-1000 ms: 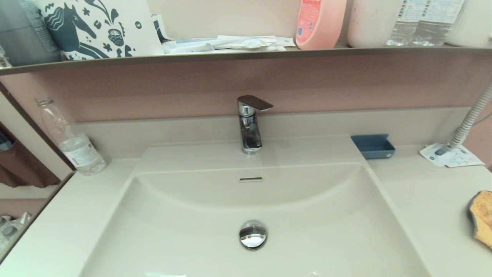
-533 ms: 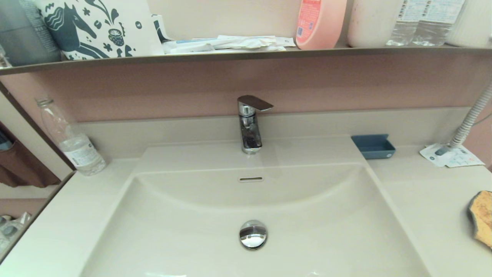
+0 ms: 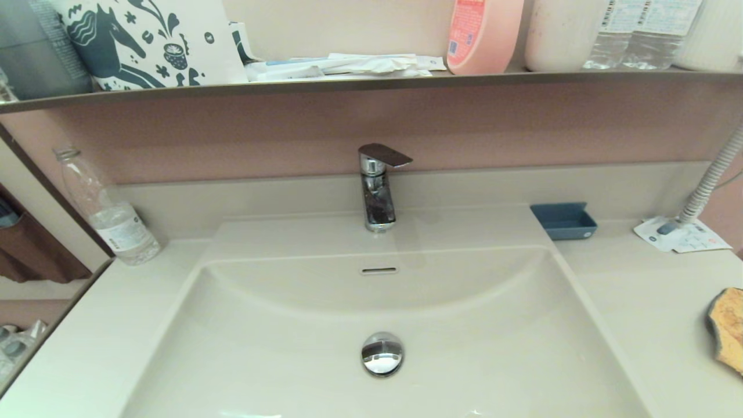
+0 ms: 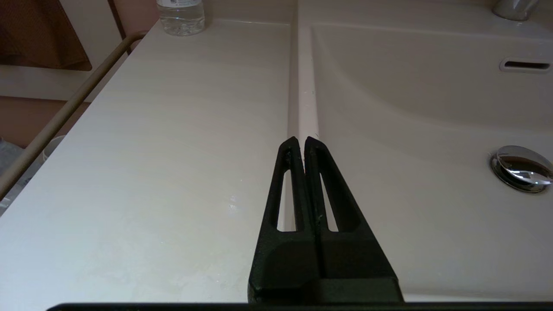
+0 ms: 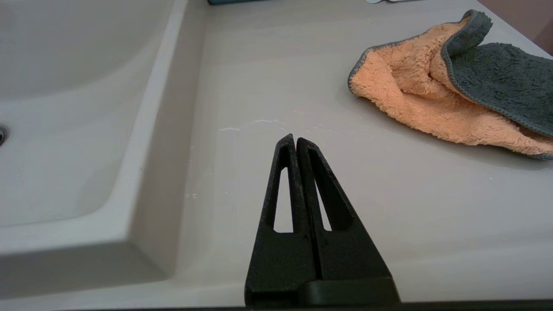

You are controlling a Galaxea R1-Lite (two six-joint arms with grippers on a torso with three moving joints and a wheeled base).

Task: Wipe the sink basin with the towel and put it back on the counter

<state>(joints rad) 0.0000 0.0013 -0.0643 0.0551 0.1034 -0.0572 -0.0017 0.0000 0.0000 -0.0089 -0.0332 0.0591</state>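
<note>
The sink basin (image 3: 464, 325) fills the middle, its drain stopper (image 3: 382, 353) at six o'clock below the faucet (image 3: 377, 188), the towel (image 3: 728, 328) on the desk (image 3: 650, 302) at three o'clock.

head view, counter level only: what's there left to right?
Water bottle → faucet → blue dish → printed papers → towel, all on the counter around the sink basin.
</note>
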